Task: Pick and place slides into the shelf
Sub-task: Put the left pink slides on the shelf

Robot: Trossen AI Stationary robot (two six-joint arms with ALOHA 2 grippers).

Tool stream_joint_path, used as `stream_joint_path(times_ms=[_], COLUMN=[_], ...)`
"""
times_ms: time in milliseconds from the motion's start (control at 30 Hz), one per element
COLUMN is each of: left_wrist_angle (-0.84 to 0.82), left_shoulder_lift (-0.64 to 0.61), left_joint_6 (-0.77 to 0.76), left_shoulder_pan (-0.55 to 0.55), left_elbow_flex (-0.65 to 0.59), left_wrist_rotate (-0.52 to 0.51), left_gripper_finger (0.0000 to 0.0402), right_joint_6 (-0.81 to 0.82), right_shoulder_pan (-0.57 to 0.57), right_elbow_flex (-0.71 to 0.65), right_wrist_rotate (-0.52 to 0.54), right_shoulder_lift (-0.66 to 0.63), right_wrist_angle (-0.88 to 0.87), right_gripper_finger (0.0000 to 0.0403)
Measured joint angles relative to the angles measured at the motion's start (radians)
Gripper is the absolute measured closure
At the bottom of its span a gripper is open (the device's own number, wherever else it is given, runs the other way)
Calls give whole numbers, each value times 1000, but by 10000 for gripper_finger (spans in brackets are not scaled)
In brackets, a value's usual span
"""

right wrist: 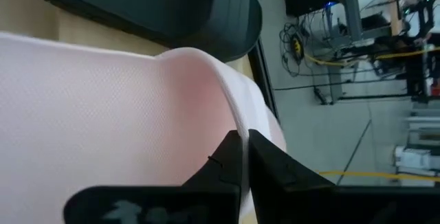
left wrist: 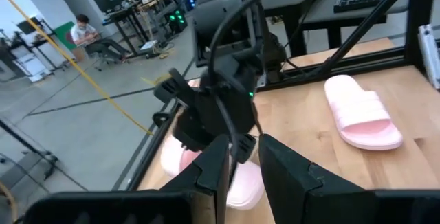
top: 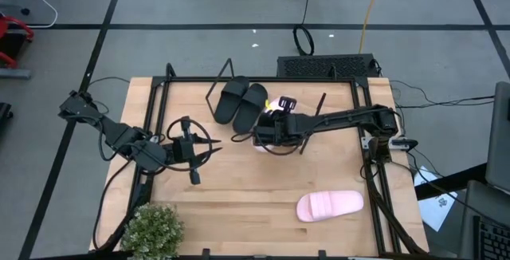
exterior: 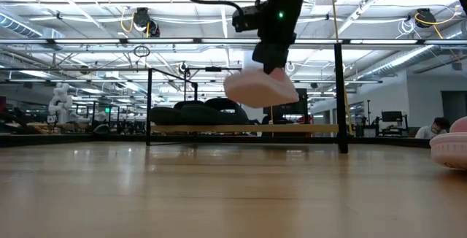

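High view: shelf [top: 335, 92] lying along the table's [top: 239, 188] far edge, carrying the black pair [top: 241, 100] toward 11 o'clock of centre. Right gripper [top: 269, 130] reaching in from 3 o'clock, clenched on a pink slide [top: 268, 143] just at 5 o'clock of the black pair. Second pink slide [top: 330, 205] lying flat on the bare wood toward 4 o'clock, well apart. Left gripper [top: 191, 150] waiting near 9 o'clock, fingers nearly together, grasping nothing. Potted plant [top: 151, 230] standing at the 7 o'clock corner.

Low view: held pink slide [exterior: 260, 89] hanging clear above the tabletop [exterior: 219, 194], in front of the shelf board [exterior: 244, 128], with the black pair [exterior: 197, 112] resting on it. Second pink slide [exterior: 451, 144] showing at the 3 o'clock edge. Workshop room with ceiling lights and a seated person [exterior: 436, 128] lying beyond.

Left wrist view: right arm [left wrist: 220, 100] gripping the pink slide [left wrist: 240, 183]; other pink slide [left wrist: 361, 110] lying on the wood; a person [left wrist: 86, 35] sitting at a desk behind.

Right wrist view: fingertips [right wrist: 237, 159] pinching the pink strap [right wrist: 124, 107]; black slide [right wrist: 172, 7] lying just beyond.
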Motion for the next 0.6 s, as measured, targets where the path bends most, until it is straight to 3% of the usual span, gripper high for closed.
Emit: stream_joint_path(times_ms=[333, 600], left_wrist_angle=[0, 0], left_shoulder_lift=[0, 0], left_joint_6=[32, 40], left_shoulder_pan=[-1, -1], left_elbow_flex=[0, 0], left_wrist_rotate=[-37, -37], left_gripper_finger=[316, 316], right_joint_6=[-107, -130], right_shoulder_pan=[-42, -81], right_elbow_flex=[-85, -97], right_wrist_rotate=[15, 19], right_shoulder_lift=[0, 0], right_wrist_angle=[159, 188], right_gripper_finger=[403, 403])
